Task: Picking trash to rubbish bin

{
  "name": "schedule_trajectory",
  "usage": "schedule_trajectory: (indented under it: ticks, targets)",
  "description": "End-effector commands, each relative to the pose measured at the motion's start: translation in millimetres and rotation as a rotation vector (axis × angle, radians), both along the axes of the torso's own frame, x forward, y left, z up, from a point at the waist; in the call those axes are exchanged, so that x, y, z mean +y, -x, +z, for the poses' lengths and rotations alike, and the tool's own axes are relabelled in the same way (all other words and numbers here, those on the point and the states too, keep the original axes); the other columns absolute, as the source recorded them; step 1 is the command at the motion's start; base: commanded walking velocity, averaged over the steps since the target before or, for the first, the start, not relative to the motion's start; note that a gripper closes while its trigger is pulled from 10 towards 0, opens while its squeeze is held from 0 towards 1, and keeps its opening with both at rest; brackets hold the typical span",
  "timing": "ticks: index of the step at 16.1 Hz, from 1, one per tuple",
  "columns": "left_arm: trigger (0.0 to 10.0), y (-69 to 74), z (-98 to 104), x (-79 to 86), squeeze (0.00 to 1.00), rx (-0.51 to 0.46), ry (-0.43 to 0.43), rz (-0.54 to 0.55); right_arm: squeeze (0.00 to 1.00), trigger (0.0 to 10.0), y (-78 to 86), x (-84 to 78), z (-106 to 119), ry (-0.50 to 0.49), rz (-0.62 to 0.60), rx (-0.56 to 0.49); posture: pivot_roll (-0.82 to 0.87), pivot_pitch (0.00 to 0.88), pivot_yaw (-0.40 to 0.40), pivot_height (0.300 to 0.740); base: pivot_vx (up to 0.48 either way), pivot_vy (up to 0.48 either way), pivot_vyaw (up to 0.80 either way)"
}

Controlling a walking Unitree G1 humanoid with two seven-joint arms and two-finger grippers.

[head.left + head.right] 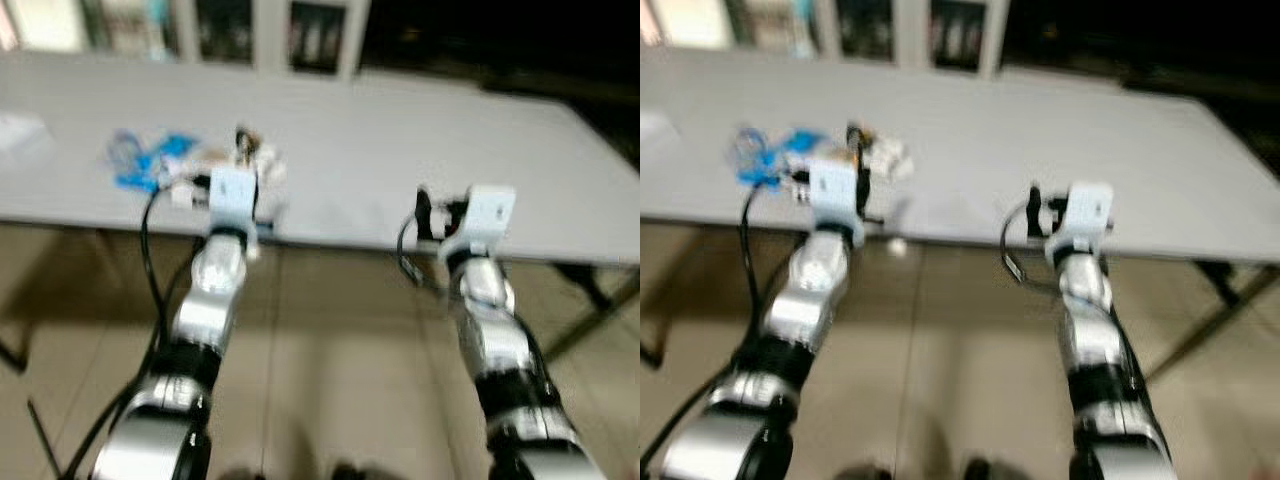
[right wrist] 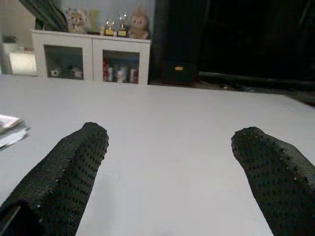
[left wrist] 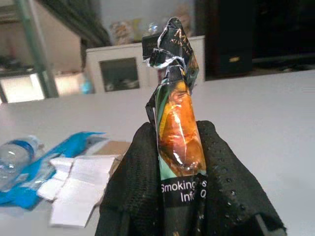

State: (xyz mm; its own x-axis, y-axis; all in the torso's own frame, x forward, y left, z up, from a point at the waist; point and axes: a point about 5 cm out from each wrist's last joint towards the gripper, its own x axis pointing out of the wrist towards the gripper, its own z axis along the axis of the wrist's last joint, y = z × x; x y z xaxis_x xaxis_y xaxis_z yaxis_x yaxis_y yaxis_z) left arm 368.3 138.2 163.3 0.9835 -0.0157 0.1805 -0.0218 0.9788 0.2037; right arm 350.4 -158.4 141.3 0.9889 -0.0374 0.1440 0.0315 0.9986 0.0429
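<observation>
Fingers (image 3: 224,187) of the left gripper (image 3: 179,172) pinched tight on a crumpled cigarette pack (image 3: 178,128), orange and green print, standing upright between the pads, above the near edge of the grey table (image 1: 400,160); right gripper (image 2: 170,162) spread wide, nothing between its fingers, over the bare table top near the front edge; on the table by the left gripper: blue wrapper (image 3: 44,162), plastic bottle (image 3: 15,157), white paper scraps (image 3: 74,187), touching or overlapping each other; head views blurred; white cabinet (image 2: 91,56) behind the table; tiled floor (image 1: 330,350) below.
</observation>
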Motion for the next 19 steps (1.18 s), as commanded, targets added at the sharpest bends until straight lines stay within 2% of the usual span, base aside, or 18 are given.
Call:
schedule_trajectory:
  ticks: [1,7,8,11,13,15,18,19]
  targets:
    - [10.0,-0.5,2,-3.4,0.0,-0.006,-0.005,-0.008,0.0,10.0,-0.6,-2.1,2,-0.003,-0.006,-0.006,-0.01,0.006,-0.078,0.74,-0.356,0.0,0.0]
    - [10.0,-0.2,-1,-1.7,0.0,0.009,0.001,0.0,0.0,10.0,0.5,-2.3,-2,0.005,0.002,0.013,-0.01,0.022,-0.083,0.74,-0.334,0.0,0.0]
    - [10.0,-0.2,-14,-0.3,0.0,0.08,-0.019,0.003,0.0,10.0,0.6,-3.2,-5,0.01,-0.002,0.028,-0.01,0.022,-0.083,0.74,0.0,0.0,0.0]
    - [10.0,5.4,-31,7.1,0.0,0.141,0.059,-0.003,0.0,10.0,2.3,-4.6,-13,0.004,0.001,0.059,-0.01,0.027,-0.085,0.74,0.0,0.0,0.0]
    - [10.0,7.9,-38,11.3,0.0,0.172,0.043,-0.002,0.0,10.0,4.0,-5.2,-19,-0.001,0.004,0.086,-0.01,0.028,-0.086,0.74,0.0,0.0,0.0]
    - [10.0,10.0,-50,20.4,0.0,0.216,0.071,0.043,0.0,10.0,6.3,-4.1,-29,0.015,0.013,0.125,-0.01,0.03,-0.088,0.74,0.184,0.0,0.0]
    - [10.0,17.9,-74,27.3,0.0,0.314,0.022,0.051,0.0,10.0,14.0,-2.1,-54,0.053,0.058,0.223,-0.01,0.03,-0.091,0.74,0.385,0.0,0.0]
    - [10.0,24.3,-90,30.7,0.0,0.387,0.028,0.054,0.0,10.0,20.0,-3.9,-70,0.064,0.069,0.285,-0.01,0.029,-0.092,0.74,0.337,0.0,0.0]
